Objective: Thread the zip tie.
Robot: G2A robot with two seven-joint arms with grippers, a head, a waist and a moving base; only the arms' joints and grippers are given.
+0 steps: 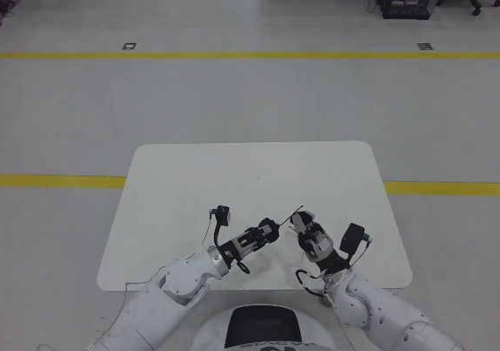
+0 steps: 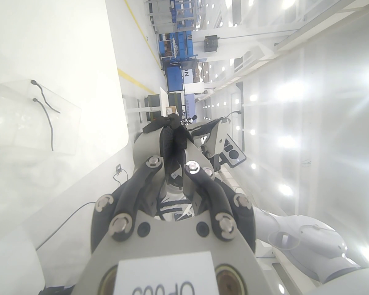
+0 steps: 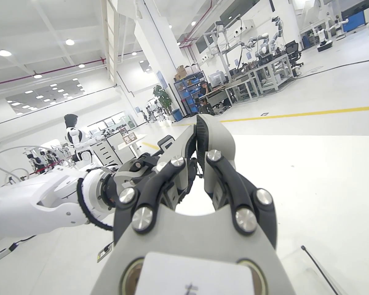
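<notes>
A thin black zip tie slants in the air between my two grippers, low over the front part of the white table. My left gripper is shut on its near end; in the left wrist view the pinched fingertips hold a small black piece. My right gripper faces it a finger's width away and is shut with the strap at its tips. In the right wrist view its pads press together. The strap's free end sticks out past the right gripper toward the table's middle.
A clear container with spare black zip ties lies on the table near the front edge; one spare tie shows beside the right wrist. The table's front edge is just behind both grippers. The far half of the table is bare.
</notes>
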